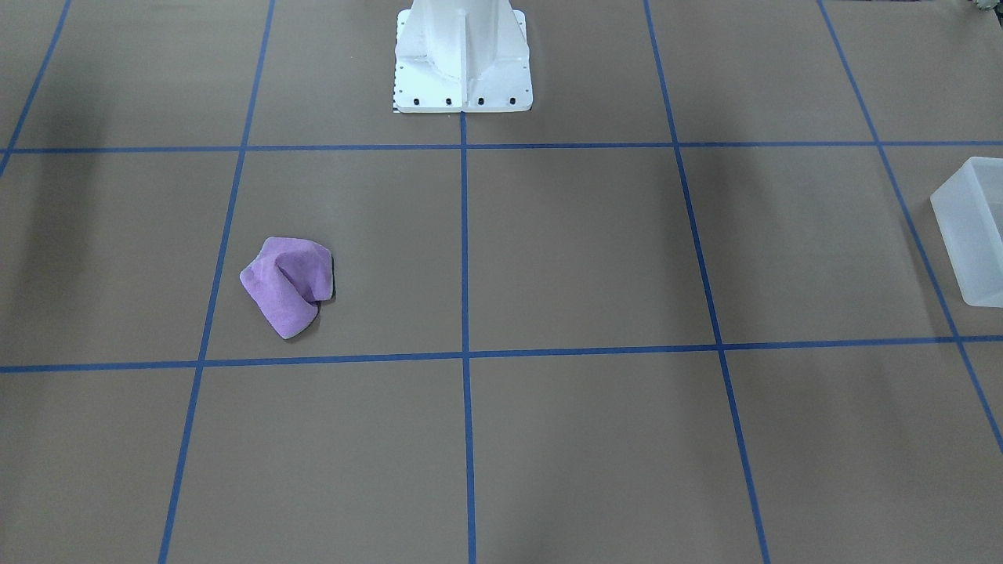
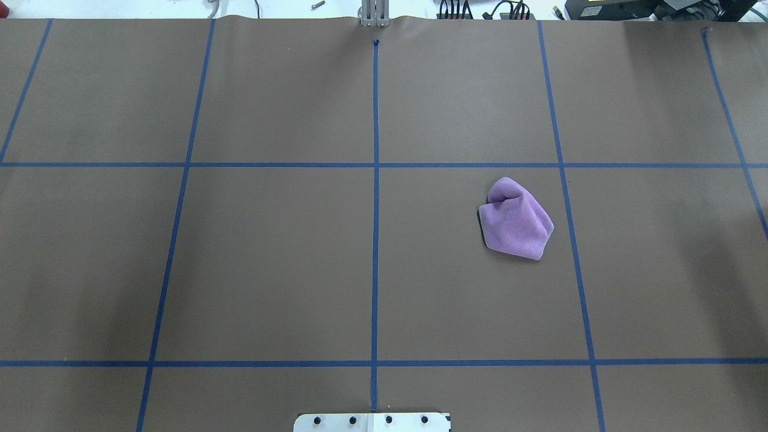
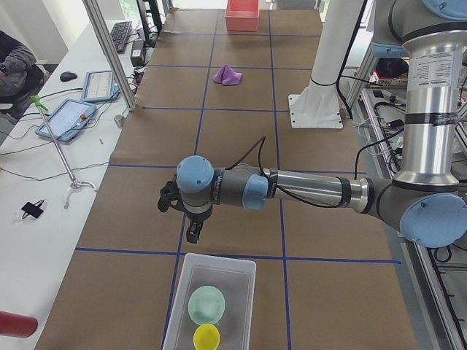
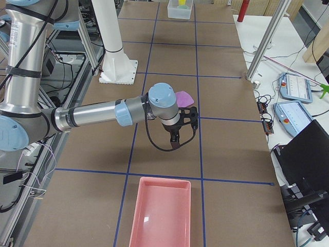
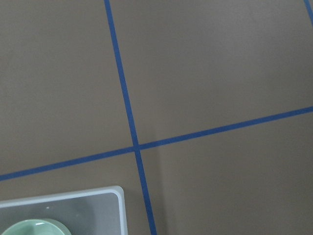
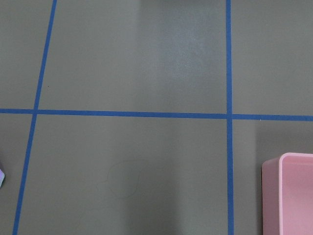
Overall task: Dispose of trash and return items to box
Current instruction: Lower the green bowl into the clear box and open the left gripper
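A brown paper-covered table (image 2: 270, 270) is marked into squares by blue tape lines (image 2: 375, 240), with a white pedestal (image 1: 462, 55) at the robot's edge. A crumpled purple cloth (image 2: 516, 222) lies in the right half, midway between the near and far edges. At the left end edge stands the box (image 3: 219, 257), holding the mint bowl (image 3: 206, 304) and the yellow cup (image 3: 206, 337) side by side. A pink tray (image 4: 162, 216) sits at the right end edge. The left gripper (image 3: 182, 219) hovers just beside the box and the right gripper (image 4: 182, 131) hangs between cloth and tray. I cannot tell how either one's jaws stand.
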